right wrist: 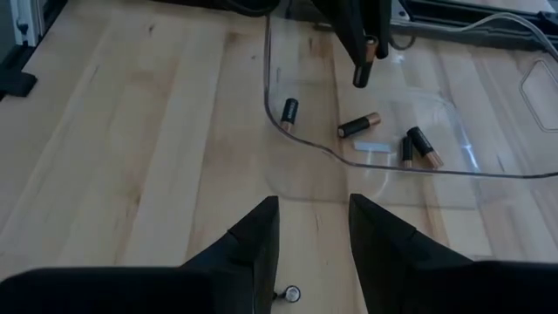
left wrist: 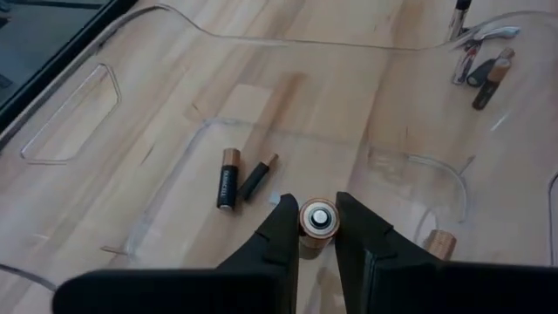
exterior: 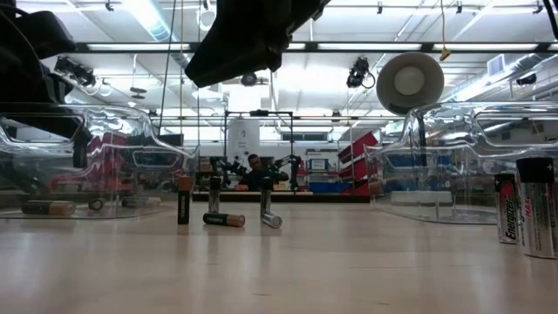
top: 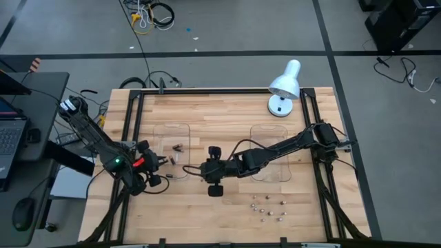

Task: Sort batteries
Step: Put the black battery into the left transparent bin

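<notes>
My left gripper (left wrist: 316, 228) is shut on a dark, copper-topped battery (left wrist: 318, 219) above the near end of the left clear tray (top: 165, 131). Several dark batteries lie on this tray's floor, two of them (left wrist: 227, 177) just beneath the gripper and others (left wrist: 484, 70) farther off. The right wrist view shows the held battery (right wrist: 364, 68) sticking out below the left fingers. My right gripper (right wrist: 314, 231) stands open over bare wood just outside the tray's rim (right wrist: 288, 135), with nothing between its fingers. Several loose batteries (top: 266, 207) stand on the table near the front. My left gripper pinches the battery's round side (left wrist: 303, 225) between its two fingertips. The battery lies roughly along the fingers, with one end cap (left wrist: 319, 218) facing the wrist camera. The fingers slant downward. The battery is lifted clear of the tray, its lower end (right wrist: 360, 80) pointing down at it.
A second clear tray (top: 269, 134) lies right of centre, under my right arm. A white desk lamp (top: 284, 86) stands at the far edge. One small battery (right wrist: 292, 294) stands on end under my right gripper. Silver batteries (exterior: 523, 205) stand close to the low camera.
</notes>
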`<state>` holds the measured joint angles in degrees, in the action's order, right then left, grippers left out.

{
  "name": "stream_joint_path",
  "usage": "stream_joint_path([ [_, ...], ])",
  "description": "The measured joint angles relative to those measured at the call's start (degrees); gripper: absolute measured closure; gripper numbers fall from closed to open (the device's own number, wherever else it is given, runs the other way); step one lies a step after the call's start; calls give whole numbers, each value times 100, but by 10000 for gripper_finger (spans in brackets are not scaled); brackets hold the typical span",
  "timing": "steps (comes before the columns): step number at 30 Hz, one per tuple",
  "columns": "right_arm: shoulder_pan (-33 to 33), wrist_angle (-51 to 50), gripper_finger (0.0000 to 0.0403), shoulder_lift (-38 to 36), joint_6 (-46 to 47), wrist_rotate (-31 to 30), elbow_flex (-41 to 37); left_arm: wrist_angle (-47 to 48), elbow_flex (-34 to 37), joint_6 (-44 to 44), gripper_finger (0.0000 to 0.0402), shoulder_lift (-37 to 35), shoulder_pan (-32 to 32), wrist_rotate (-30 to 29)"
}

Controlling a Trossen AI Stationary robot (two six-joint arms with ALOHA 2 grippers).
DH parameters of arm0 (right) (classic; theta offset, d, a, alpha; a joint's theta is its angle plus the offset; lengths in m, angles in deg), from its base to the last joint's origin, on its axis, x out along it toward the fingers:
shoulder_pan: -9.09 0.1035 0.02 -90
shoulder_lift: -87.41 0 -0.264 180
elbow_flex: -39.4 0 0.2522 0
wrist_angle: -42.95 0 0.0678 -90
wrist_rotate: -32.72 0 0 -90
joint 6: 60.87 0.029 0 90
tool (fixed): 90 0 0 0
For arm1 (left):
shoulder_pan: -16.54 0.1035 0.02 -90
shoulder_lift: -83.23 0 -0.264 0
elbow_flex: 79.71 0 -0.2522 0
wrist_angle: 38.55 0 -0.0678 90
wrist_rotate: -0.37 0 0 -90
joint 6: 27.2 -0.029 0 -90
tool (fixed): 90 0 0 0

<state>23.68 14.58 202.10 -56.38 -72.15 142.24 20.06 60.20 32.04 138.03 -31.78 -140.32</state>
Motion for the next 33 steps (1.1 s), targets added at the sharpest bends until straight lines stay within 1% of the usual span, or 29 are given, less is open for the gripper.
stream_joint_path([
  [3, 1, -4, 277, 0, 0, 2, 0, -72, 42, 10, 353, 2, 0, 1],
  [12, 43, -16, 272, 41, -154, 4, 0, -189, 42, 26, 318, 2, 0, 0],
  [17, 135, 56, 263, 131, -397, 5, 0, -187, 31, 26, 315, 2, 0, -1],
  [23, 232, 548, 252, 314, -816, 11, -2, -180, -132, -75, 314, -2, 0, -3],
  [28, 224, 684, 243, 445, -757, 18, 9, -183, -384, -365, 314, -7, 0, -10],
  [33, 174, 566, 239, 707, -636, 89, 0, -179, -705, -705, 314, -11, 0, -96],
])
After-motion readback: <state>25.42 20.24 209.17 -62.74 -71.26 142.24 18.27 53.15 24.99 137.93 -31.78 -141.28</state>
